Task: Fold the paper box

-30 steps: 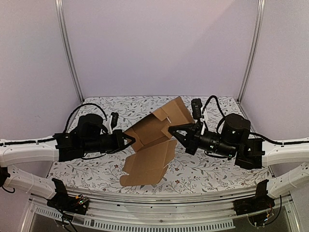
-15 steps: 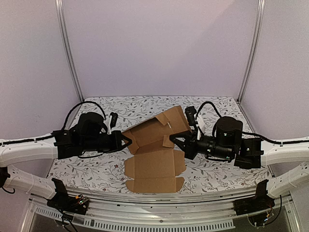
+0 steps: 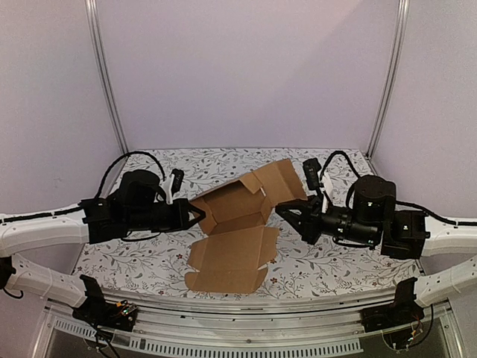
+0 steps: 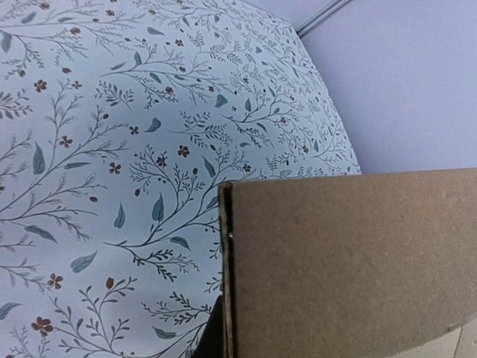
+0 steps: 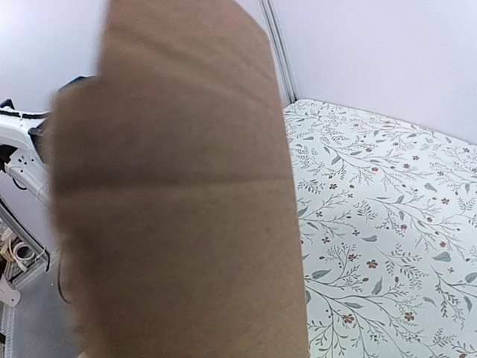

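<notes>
**Left pincer** (image 3: 197, 216): reaches in from the left, angled down and well above the bench (image 3: 328, 261). Its tips come to a narrow point on the left corner of the box (image 3: 238, 209) and clamp that edge. In its own camera the brown panel (image 4: 350, 261) fills the lower right, close to the lens. A dark sliver of one finger (image 4: 213, 335) lies against the panel's cut edge, and the flowered bench (image 4: 112, 134) spreads out beyond it.

**Box:** lies between the two pincers, touching both, and is only partly formed.
- The shallow open body, with its side walls raised, sits just right of the left pincer.
- One flat panel with end tabs hangs from the raised body on the near side of both pincers.
- A rear flap stands tilted up above and just left of the right pincer.

**Right pincer** (image 3: 283, 212): reaches in from the right, angled slightly down, with its tips at the right wall of the box. In its own camera a blurred brown panel (image 5: 179, 209) covers the left and centre and hides the fingers. I cannot tell whether it is gripping or merely touching. The bench (image 5: 373, 224) shows to the right of the panel.
</notes>
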You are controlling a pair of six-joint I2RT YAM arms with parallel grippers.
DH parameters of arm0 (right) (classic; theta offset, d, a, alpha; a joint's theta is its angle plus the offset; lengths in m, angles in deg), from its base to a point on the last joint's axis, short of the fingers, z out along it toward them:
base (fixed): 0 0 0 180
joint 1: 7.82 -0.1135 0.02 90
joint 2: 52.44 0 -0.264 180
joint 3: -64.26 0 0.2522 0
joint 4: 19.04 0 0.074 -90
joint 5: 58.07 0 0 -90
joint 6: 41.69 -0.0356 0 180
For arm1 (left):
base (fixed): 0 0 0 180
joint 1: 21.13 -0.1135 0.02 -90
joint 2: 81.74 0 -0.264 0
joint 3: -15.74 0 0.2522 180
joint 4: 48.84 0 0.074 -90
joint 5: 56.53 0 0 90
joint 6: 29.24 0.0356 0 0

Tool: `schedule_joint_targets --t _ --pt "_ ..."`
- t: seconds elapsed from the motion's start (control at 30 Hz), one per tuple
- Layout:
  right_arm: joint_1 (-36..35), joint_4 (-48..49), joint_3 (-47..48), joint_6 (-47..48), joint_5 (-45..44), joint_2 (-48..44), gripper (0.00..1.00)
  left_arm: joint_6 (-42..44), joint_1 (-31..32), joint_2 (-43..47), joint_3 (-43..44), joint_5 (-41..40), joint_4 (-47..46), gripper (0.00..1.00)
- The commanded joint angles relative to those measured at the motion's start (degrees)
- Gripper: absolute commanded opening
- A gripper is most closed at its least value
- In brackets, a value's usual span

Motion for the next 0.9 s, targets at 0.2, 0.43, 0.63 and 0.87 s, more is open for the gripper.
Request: schedule_joint_targets --t 0.2,0.43,0.63,0.87 --pt "-0.27 -22.96 6.34 6.49 3.36 -9.27 0.34 6.53 0.12 0.31 3.23 -1.93 2.84 0.00" --pt "-0.21 -36.10 11.54 9.43 13.02 -11.78 0.49 9.73 0.12 1.56 3.40 -5.34 5.32 0.00" --pt "-0.18 -40.01 15.54 10.43 14.74 -13.63 0.50 12.12 0.12 3.51 2.74 -6.41 6.33 0.00" --pt "-0.20 -39.54 17.35 11.77 10.20 -14.10 0.48 15.38 0.12 5.21 2.82 -4.93 8.21 0.00"
